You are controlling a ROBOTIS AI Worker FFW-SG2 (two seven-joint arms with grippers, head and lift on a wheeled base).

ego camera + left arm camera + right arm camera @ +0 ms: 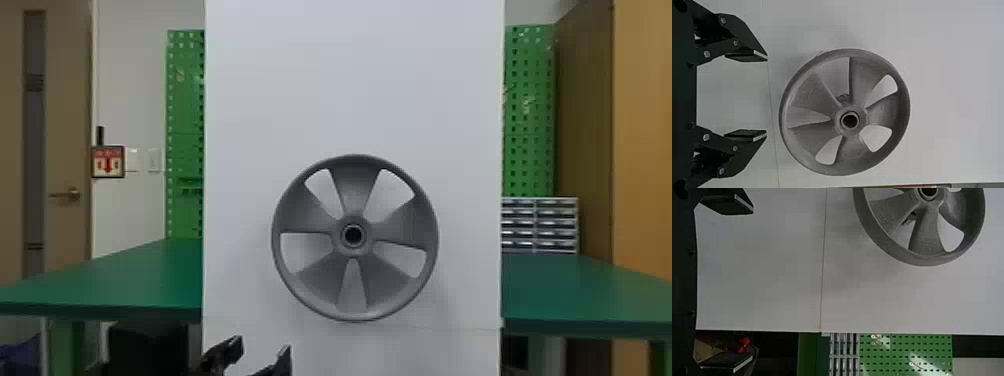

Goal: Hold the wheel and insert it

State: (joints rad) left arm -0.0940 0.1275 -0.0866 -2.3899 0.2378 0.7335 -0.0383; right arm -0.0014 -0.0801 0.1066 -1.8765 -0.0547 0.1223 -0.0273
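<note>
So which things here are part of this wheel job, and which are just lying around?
For the job:
gray wheel, against the white panel
left gripper, jaws open
right gripper, jaws open

Just around:
green worktop
green pegboard
small-drawer cabinet
wall sign
door

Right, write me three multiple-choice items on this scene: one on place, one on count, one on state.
1. Where is the wheel?
A) On the green table
B) Against the white panel
C) In the left gripper

2. How many spokes does it have?
A) Three
B) Eight
C) Five

3. How is the left gripper?
A) Open and empty
B) Shut on the wheel
C) Shut on nothing

1: B, the head view shows the wheel upright with the panel behind it.
2: C, five broad spokes run from hub to rim.
3: A, its fingers stand well apart with nothing between them.
</note>
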